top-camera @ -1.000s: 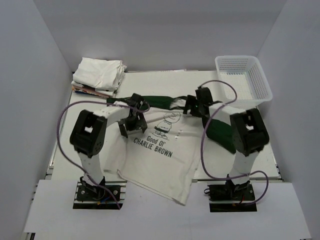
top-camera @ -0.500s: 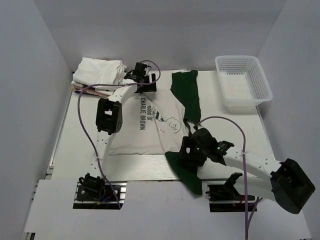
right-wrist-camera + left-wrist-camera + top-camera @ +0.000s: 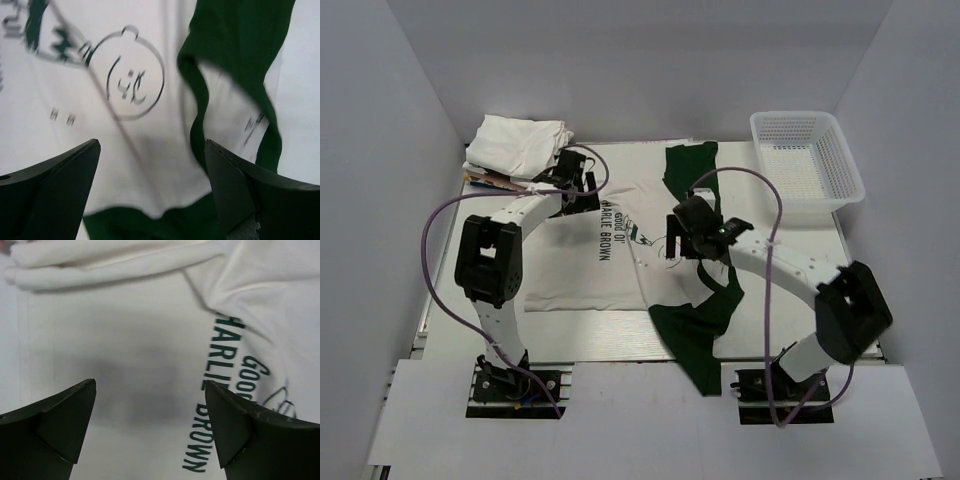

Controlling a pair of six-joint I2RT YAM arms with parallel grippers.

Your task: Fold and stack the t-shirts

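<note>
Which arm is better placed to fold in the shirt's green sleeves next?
Probably the right. The right gripper, open, hovers over the printed t-shirt between its far sleeve and near sleeve. The left gripper, also open, is off by the hem end, beside the folded stack.

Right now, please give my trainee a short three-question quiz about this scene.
1. True or false: the left jaws and the right jaws are both open above the printed t-shirt.
2. Where does the folded stack lie? A: far left corner. B: near right corner. C: under the printed t-shirt.
3. Fill in: the printed t-shirt's sleeves are dark ____.
Key: 1 true; 2 A; 3 green.
</note>
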